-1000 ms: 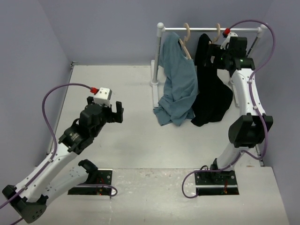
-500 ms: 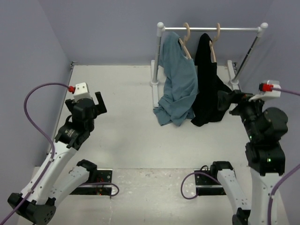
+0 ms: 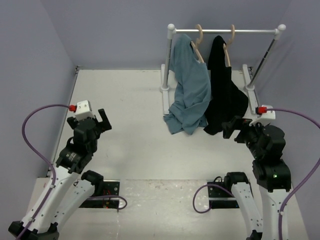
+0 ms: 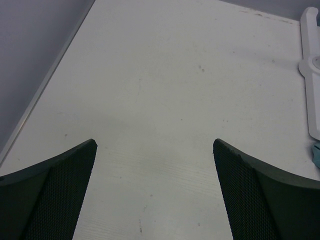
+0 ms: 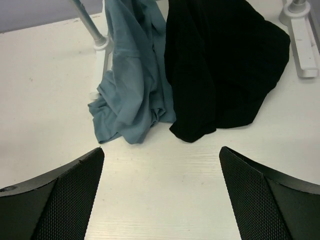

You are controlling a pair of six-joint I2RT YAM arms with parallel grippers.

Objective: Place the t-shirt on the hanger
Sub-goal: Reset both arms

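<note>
The black t-shirt [image 3: 225, 90] hangs on the tan wooden hanger [image 3: 230, 39] from the rail at the back right, and its lower hem rests on the table. It also shows in the right wrist view [image 5: 220, 70]. My right gripper [image 3: 231, 127] is open and empty, high over the table just in front of the shirt's hem; in its own view [image 5: 161, 160] the jaws stand wide apart. My left gripper [image 3: 102, 120] is open and empty at the left side of the table, far from the rack, with bare table between its jaws [image 4: 155, 150].
A blue-grey garment [image 3: 190, 90] hangs on a second wooden hanger [image 3: 199, 37] left of the black shirt and pools on the table [image 5: 130, 95]. The white clothes rack [image 3: 225, 31] has feet on the table [image 4: 312, 65]. Purple walls close in the left and back.
My right arm has left the hanger at the rail and pulled back toward its base. My left arm has drawn back to the left. The black shirt stays hanging.
</note>
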